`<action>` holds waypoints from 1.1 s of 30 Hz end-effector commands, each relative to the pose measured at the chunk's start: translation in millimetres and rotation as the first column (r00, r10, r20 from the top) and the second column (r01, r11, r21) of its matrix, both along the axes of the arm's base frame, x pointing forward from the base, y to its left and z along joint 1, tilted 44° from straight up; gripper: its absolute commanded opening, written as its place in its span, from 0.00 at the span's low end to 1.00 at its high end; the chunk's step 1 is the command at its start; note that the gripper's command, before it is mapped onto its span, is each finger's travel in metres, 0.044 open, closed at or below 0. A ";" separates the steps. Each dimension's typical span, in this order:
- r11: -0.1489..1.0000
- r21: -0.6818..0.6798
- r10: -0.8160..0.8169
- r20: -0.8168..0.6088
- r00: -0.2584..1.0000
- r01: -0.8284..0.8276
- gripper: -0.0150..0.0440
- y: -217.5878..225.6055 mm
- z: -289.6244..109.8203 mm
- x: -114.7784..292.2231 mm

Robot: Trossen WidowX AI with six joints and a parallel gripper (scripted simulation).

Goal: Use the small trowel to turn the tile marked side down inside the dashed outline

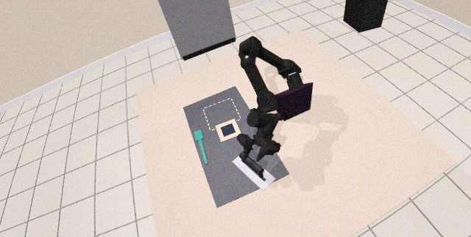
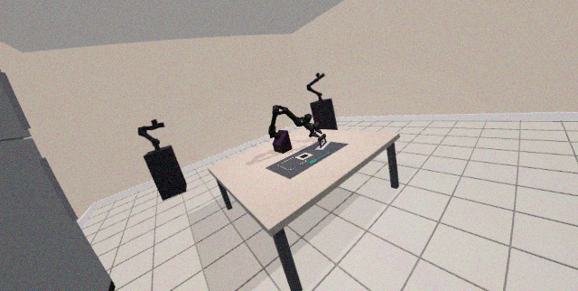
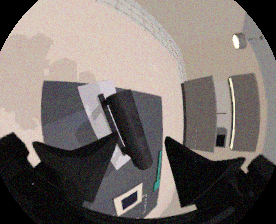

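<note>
The trowel, with a pale flat blade (image 1: pixel 246 171) (image 3: pixel 90 106) and a raised black handle (image 1: pixel 255 167) (image 3: pixel 130 128), lies at the near end of the dark mat (image 1: pixel 225 193) (image 2: pixel 289 175). My gripper (image 1: pixel 252 157) (image 3: pixel 142 137) is open and empty, its fingertips just above one end of the handle. The tile (image 1: pixel 228 129) (image 2: pixel 303 156) (image 3: pixel 129 200) is off-white with a dark square facing up. It lies flat on the mat beside the dashed outline (image 1: pixel 218 103), near its corner, and mostly outside it.
A teal long-handled tool (image 1: pixel 202 150) (image 3: pixel 159 170) lies along the mat's edge, on the far side of the tile from my arm. My arm's dark base block (image 1: pixel 295 101) (image 2: pixel 282 142) stands on the table (image 1: pixel 165 193) (image 2: pixel 271 210) beside the mat.
</note>
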State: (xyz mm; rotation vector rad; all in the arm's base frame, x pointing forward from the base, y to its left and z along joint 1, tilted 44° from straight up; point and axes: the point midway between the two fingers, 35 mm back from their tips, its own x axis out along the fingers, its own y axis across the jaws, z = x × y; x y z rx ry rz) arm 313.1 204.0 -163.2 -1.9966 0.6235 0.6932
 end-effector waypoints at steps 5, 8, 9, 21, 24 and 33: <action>0.972 -0.164 0.171 0.006 0.985 -0.168 0.76 -16.1 5.9 -7.2; 0.945 -0.231 0.241 0.005 0.971 -0.233 0.76 -20.9 10.1 -9.9; 0.936 -0.249 0.259 0.004 0.966 -0.250 0.76 -22.1 11.3 -10.6; 0.927 -0.266 0.275 -0.003 0.961 -0.266 0.76 -23.6 6.9 -4.1; 0.926 -0.267 0.276 -0.006 0.961 -0.267 0.76 -24.0 3.9 -0.3; 0.923 -0.270 0.279 -0.014 0.960 -0.272 0.76 -25.8 -5.1 11.3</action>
